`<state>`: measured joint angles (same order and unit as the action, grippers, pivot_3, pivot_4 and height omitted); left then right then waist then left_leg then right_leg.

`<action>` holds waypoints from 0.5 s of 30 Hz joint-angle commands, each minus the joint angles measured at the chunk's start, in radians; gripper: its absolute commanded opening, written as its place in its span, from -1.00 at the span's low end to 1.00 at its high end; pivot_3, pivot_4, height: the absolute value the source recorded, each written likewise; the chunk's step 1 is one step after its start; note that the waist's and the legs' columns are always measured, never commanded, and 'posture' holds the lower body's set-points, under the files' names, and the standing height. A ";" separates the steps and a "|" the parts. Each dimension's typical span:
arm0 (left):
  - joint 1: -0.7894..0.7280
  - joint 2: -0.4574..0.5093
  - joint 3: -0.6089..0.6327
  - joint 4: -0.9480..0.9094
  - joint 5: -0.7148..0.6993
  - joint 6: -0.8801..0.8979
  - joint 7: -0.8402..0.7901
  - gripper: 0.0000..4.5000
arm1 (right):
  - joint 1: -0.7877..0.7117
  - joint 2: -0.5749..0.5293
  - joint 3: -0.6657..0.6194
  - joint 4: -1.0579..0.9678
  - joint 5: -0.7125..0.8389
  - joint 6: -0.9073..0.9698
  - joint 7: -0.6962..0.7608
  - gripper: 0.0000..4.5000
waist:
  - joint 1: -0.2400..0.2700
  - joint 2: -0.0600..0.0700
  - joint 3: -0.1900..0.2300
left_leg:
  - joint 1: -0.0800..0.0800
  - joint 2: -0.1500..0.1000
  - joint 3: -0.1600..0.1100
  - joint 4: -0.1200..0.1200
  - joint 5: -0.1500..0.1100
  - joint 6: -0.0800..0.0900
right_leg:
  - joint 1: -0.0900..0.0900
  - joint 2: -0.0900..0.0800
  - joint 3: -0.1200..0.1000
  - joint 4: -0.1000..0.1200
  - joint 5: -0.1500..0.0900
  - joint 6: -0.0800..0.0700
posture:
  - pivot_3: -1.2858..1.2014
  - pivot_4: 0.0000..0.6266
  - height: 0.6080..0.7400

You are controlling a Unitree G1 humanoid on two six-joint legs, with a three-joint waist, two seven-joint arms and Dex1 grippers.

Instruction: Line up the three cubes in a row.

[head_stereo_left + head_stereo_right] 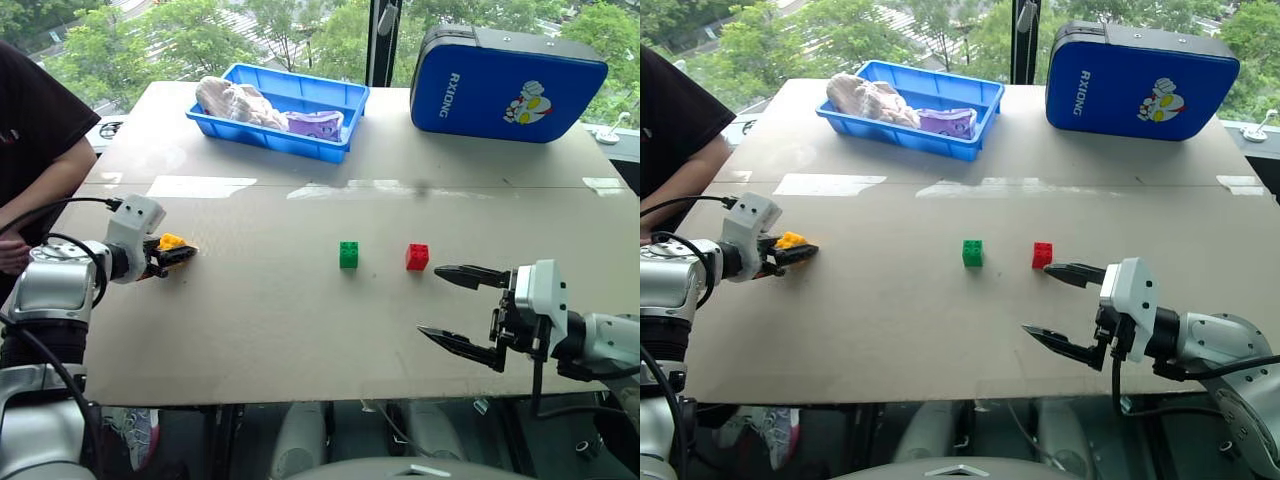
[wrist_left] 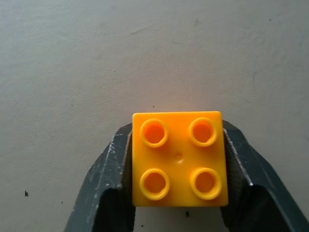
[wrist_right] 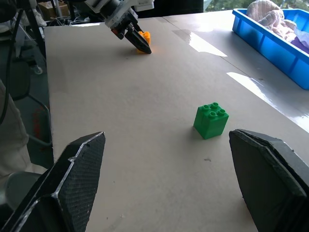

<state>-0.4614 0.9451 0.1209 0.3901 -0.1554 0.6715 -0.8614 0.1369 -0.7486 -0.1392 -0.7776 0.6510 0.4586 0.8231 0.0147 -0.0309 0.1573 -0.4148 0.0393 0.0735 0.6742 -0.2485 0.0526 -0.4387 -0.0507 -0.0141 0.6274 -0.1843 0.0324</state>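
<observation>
The yellow cube (image 2: 178,159) sits between the two black fingers of my left gripper (image 1: 176,250), which is shut on it at the table's left side. In the right wrist view that same yellow cube (image 3: 144,38) shows under the left gripper's fingers. A green cube (image 1: 348,254) stands near the table's middle, and a red cube (image 1: 417,257) stands just to its right. My right gripper (image 1: 455,305) hovers open, close to the red cube's right and nearer the table's front edge, holding nothing.
A blue tray (image 1: 330,150) with crumpled cloth and a purple item stands at the back middle. At the back right lies a blue case (image 1: 505,85). A person's arm (image 1: 35,185) rests at the table's (image 1: 300,330) left edge.
</observation>
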 commanded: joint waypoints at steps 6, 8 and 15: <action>-0.005 -0.004 0.004 -0.126 -0.138 -0.208 -0.297 -0.40 | 0.023 -0.017 -0.052 -0.047 0.004 -0.017 -0.012 0.88 | 0.001 0.000 0.000 | -0.001 0.000 0.000 0.000 0.000 0.000 | 0.000 -0.001 0.000 0.000 0.000 0.000 | 0.03 -0.52 1.00; -0.029 -0.006 -0.042 -0.157 -0.145 -0.250 -0.382 -0.40 | 0.017 -0.017 -0.054 -0.043 0.005 -0.018 -0.011 0.88 | 0.002 0.000 0.000 | -0.001 0.000 -0.001 0.000 0.000 0.000 | 0.000 -0.001 -0.001 0.000 0.000 0.000 | 0.03 -0.52 1.00; -0.229 -0.066 -0.265 0.057 0.016 -0.640 -0.603 -0.40 | 0.015 -0.021 -0.068 -0.052 0.013 -0.019 -0.010 0.88 | 0.002 0.000 0.000 | -0.001 -0.002 0.000 0.000 0.000 0.000 | 0.000 0.001 0.000 0.000 0.000 0.000 | 0.03 -0.52 1.00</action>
<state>-0.6435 0.8843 -0.1224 0.3875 -0.1763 0.1331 -1.4223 0.1509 -0.7603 -0.1745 -0.7906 0.6507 0.4543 0.8155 0.0162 -0.0311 0.1571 -0.4158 0.0372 0.0746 0.6745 -0.2483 0.0529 -0.4387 -0.0492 -0.0140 0.6269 -0.1842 0.0323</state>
